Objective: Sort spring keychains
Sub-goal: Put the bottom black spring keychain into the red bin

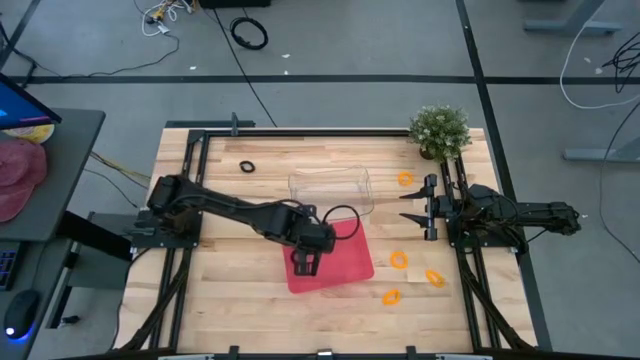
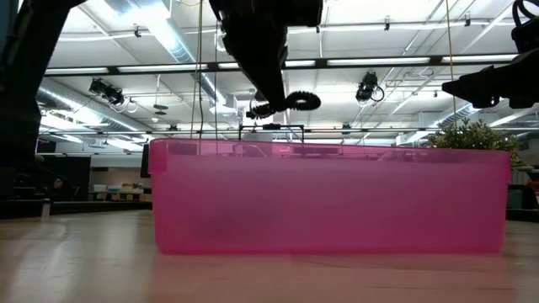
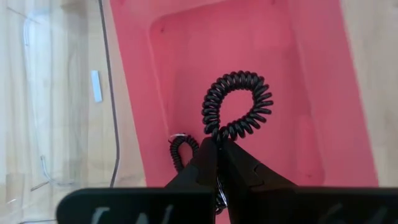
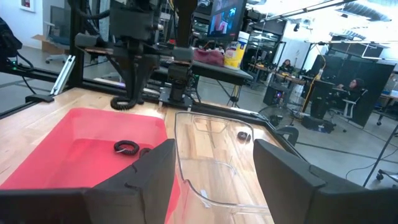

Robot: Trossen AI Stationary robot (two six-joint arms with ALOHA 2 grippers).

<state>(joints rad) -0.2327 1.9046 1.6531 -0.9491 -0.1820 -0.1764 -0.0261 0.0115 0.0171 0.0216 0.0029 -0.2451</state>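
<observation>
While the high view hides the grip, the left wrist view shows the left gripper (image 3: 217,144) with jaws clenched on a black spring keychain (image 3: 238,104) over the red tray (image 3: 323,93). Right gripper (image 4: 214,165) waits, jaws released; orange keychains (image 1: 399,259) lie lower right on the counter (image 1: 220,290).

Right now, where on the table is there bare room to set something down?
Bare wood lies between the left arm and the table's near edge, left of the red tray. Crowded: right of the tray, where orange keychains lie scattered, and the middle, with the clear bin and left hand.
</observation>
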